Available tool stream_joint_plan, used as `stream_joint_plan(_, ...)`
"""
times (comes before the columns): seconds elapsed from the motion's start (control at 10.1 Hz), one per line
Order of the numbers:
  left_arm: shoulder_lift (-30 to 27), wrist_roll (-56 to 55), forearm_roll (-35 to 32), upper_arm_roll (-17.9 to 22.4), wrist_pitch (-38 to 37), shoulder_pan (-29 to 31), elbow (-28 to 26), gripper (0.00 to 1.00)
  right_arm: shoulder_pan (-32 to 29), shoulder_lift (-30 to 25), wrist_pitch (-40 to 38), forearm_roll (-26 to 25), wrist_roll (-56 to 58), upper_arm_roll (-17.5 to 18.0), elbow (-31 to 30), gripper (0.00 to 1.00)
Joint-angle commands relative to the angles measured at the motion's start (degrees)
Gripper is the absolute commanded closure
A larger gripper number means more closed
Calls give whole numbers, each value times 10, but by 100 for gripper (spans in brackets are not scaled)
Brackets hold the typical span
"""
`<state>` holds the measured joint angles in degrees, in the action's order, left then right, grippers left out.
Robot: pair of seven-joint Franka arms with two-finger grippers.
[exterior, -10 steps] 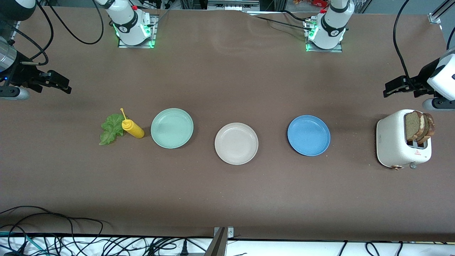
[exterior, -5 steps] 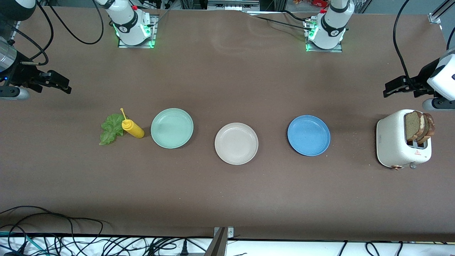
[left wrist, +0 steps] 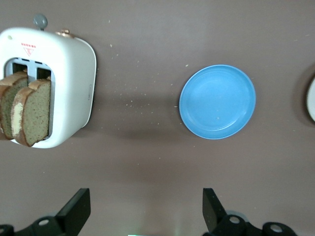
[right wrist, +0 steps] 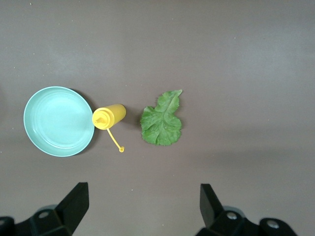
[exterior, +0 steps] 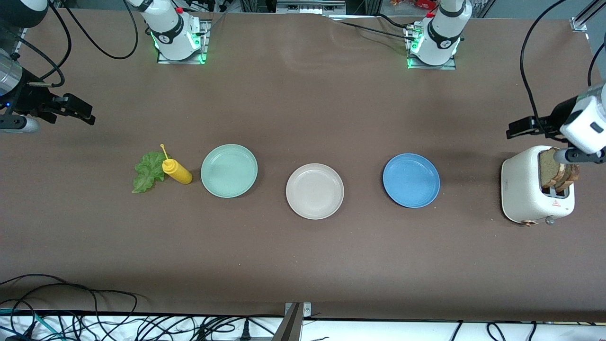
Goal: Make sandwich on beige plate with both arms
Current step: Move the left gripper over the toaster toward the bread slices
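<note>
From the front, the left gripper (exterior: 516, 129) hangs wide open and empty just above the white toaster (exterior: 525, 189) holding two bread slices (exterior: 551, 171), while the beige plate (exterior: 315, 191) sits mid-bench between the mint-green plate (exterior: 229, 170) and blue plate (exterior: 411, 180), well apart from both grippers. The left wrist view shows spread fingers (left wrist: 76, 211) with toaster and blue plate below. The right wrist view shows the right gripper (right wrist: 142, 209), waiting, fully open and empty, above the lettuce leaf (right wrist: 161, 120) and yellow squeeze bottle (right wrist: 109, 117).

We see a matt brown tabletop (exterior: 303, 265). The beige plate (exterior: 315, 191) looks matt and faintly speckled, the toaster (exterior: 523, 189) smooth white plastic, the bread slices (left wrist: 27, 110) coarse and porous, the lettuce leaf (right wrist: 161, 120) crinkled.
</note>
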<state>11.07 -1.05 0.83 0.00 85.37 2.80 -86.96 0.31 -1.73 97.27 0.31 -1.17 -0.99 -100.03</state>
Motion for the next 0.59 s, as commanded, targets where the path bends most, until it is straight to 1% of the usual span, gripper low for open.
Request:
stream_joint_plan(0.0,27,-2,15,-2,-3,16,18,0,0,6,-12,-1,-5,2,15,0)
stream_joint_plan(0.3,48,0,8,-1,-3,17,32,0,0,6,-12,-2,-6,1,15,0)
stream_joint_plan(0.49,55,9,9,1,9,34,34,0,0,6,-12,-2,-6,1,15,0)
